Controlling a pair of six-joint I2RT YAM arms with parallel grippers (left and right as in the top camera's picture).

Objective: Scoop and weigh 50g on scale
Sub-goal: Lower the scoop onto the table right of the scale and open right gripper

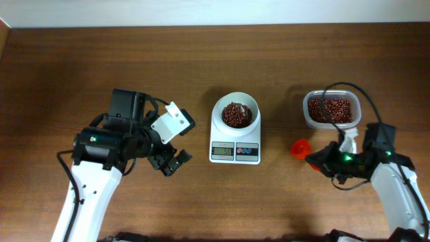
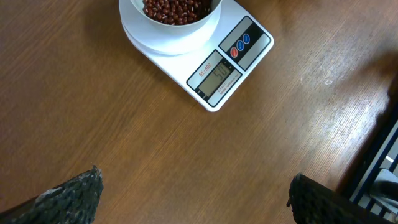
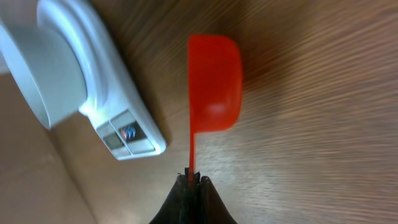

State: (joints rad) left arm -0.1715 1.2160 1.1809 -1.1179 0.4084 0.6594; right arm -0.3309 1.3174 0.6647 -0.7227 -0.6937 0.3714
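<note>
A dark brown wooden table point(image 1: 215, 64) is filling almost the whole overhead view, its grain running from 9 o'clock to 3 o'clock. Along the 12 o'clock edge a pale, plain strip point(image 1: 215, 10) is showing beyond the table; whether it is wall or floor is unclear. Soft, even light is falling on the wood, giving it a faint sheen and casting only short, weak shadows.

white arm links point(image 1: 86, 195), black joints point(image 1: 111, 149), looping black cables point(image 1: 349, 88), green lights point(image 1: 93, 139); left hand point(image 2: 196, 180) fingers point(image 2: 68, 196) textured black.
</note>
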